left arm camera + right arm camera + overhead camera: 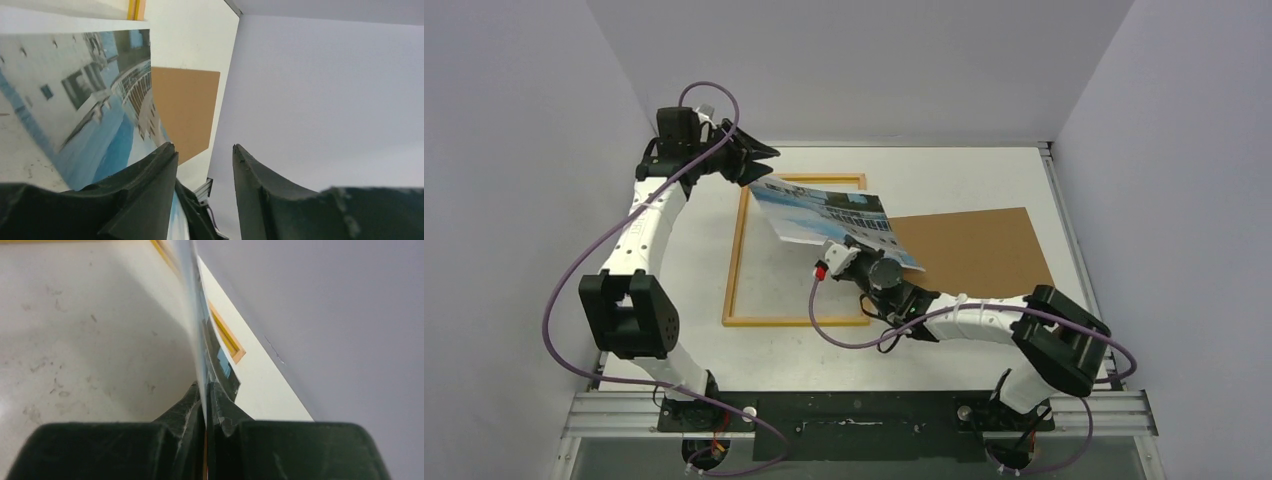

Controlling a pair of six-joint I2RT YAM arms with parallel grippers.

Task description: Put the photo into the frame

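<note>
The right hand (839,250) is pressed together on the near edge of the photo (829,212), pinching it. In the right wrist view the print runs edge-on straight up out of the closed fingers (192,405). The photo hangs in the air, tilted, picture side up. It sits over the right part of the frame (736,260), and its near right corner reaches over the left edge of the brown board (984,255). The frame lies flat on the desk (944,170), left of centre, with bare desk showing inside its border. The brown board lies flat to its right, near the frame's right rail. The left hand (764,160) hovers at the far left, just beside the photo's far left corner. Its fingers are spread, and the left wrist view shows the wall and a corner of the brown board in the gap between them. There the photo runs along the outside of one finger (150,190); whether it touches that finger cannot be told.
</note>
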